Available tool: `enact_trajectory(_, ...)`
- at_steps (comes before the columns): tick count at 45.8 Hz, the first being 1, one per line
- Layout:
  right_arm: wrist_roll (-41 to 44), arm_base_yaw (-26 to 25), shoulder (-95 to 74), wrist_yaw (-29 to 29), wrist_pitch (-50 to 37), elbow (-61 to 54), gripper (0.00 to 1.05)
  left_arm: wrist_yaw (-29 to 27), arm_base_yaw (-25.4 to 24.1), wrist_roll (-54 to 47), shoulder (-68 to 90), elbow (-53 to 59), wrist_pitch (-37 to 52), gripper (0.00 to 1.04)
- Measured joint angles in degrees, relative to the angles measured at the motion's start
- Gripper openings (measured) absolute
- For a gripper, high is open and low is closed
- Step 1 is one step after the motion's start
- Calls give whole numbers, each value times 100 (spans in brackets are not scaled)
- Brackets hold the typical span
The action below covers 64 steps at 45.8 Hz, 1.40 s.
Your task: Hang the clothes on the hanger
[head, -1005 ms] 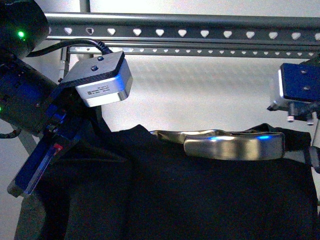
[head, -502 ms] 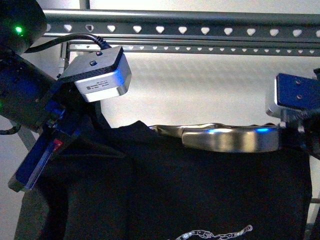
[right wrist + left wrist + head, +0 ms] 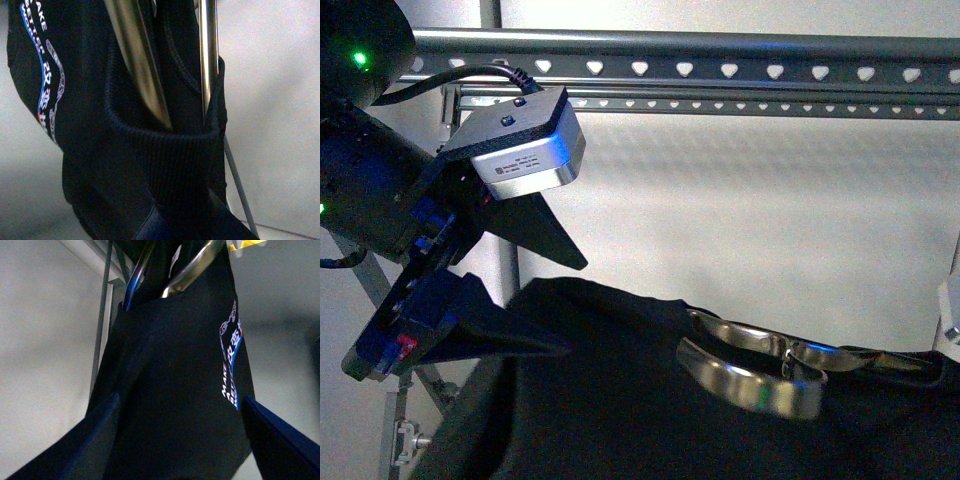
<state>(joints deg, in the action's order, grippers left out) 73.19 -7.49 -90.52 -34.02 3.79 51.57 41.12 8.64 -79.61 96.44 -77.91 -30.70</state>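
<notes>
The black T-shirt (image 3: 620,410) hangs low in the front view, with the shiny metal hanger (image 3: 750,378) sticking out of its neck, tilted. My left gripper (image 3: 575,308) is open at the shirt's left shoulder, jaws spread above and below the top edge. In the left wrist view the shirt (image 3: 170,390) hangs between the spread fingers (image 3: 280,440), with white-and-blue lettering (image 3: 231,365) on it. My right gripper (image 3: 185,222) is shut on the shirt's ribbed collar (image 3: 170,150), around the two hanger bars (image 3: 135,65). In the front view only its edge (image 3: 950,310) shows.
A grey rack rail (image 3: 720,70) with heart-shaped holes runs across the top, with a second rail just behind it. A rack upright (image 3: 505,270) stands behind my left gripper. A white wall is behind. A thin grey rod (image 3: 237,190) slants beside the collar.
The shirt and hanger have dropped lower and tilted. My right gripper has moved out to the right edge. My left gripper's jaws have spread open.
</notes>
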Motion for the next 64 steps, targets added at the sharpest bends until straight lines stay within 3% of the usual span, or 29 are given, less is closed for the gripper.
enact_trajectory(2,-103,-94,7,-37,-4,0,3,-31,0,201,-22,85,247,85)
enact_trajectory(5,-315,-199,44,-59,0,2,3,-662,-4,2031,-203,957,2422,97)
enact_trajectory(8,-503,-243,66,-31,44,13,3,-964,-35,3397,-216,1425,3694,100)
enact_trajectory(10,-769,-284,109,7,170,42,3,-1314,-76,5018,-151,1685,4878,98)
enact_trajectory(13,-1108,-326,205,-4,328,83,3,-1829,-146,6551,-44,1773,6295,98)
enact_trajectory(16,-1499,-354,319,-37,369,125,3,-2256,-243,8120,-46,1735,7007,98)
enact_trajectory(19,-1895,-372,444,-85,374,166,3,-2575,-339,9197,-107,1648,7173,98)
enact_trajectory(22,-2879,-417,787,-81,546,313,3,-2837,-422,10222,-166,1633,7300,98)
enact_trajectory(27,-4116,-496,1185,-186,907,601,3,-3038,-358,10539,-181,1672,7335,97)
enact_trajectory(30,-4778,-549,1274,-267,1082,809,3,-3978,-256,9980,-457,1823,6599,86)
enact_trajectory(35,-5608,-629,1257,-319,1285,1126,3,-4754,-162,9003,-1047,2520,6384,72)
enact_trajectory(43,-7023,-726,898,-151,1373,2000,3,-4710,-219,8185,-2092,3989,6988,40)
enact_trajectory(50,-8183,-649,376,68,1259,2787,3,-4577,-407,8050,-2708,5235,7368,4)
enact_trajectory(64,-9304,-468,-142,748,1215,3438,3,-4142,-780,7989,-3585,6258,7532,4)
